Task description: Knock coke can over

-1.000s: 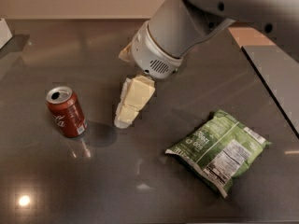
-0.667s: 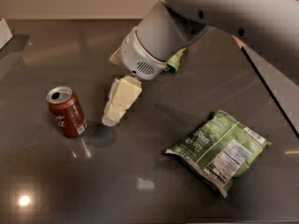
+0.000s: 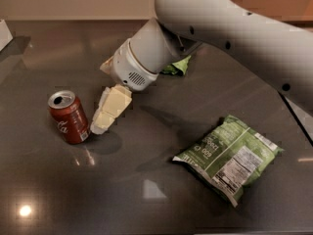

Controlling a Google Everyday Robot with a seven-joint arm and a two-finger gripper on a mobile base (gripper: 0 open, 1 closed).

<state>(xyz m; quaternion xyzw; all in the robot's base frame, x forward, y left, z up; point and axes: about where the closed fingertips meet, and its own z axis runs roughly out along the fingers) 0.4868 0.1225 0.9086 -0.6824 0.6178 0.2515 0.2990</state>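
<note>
One view served you: your gripper (image 3: 99, 126) hung low over the table (image 3: 58, 190), fingers wide open and holding nothing. Its tip was just beside the upright coke can (image 3: 68, 117), likely angled for a sideways shove. The green bag (image 3: 230, 155) lay well apart.

Gripper (image 3: 100, 126) low over the table (image 3: 146, 199), just right of the upright coke can (image 3: 68, 117); the narrow gap between them is open. Bare tabletop lies before the can. 1 green bag (image 3: 230, 155) lies well right; a 2nd bag (image 3: 177, 66) sits behind the arm.
</note>
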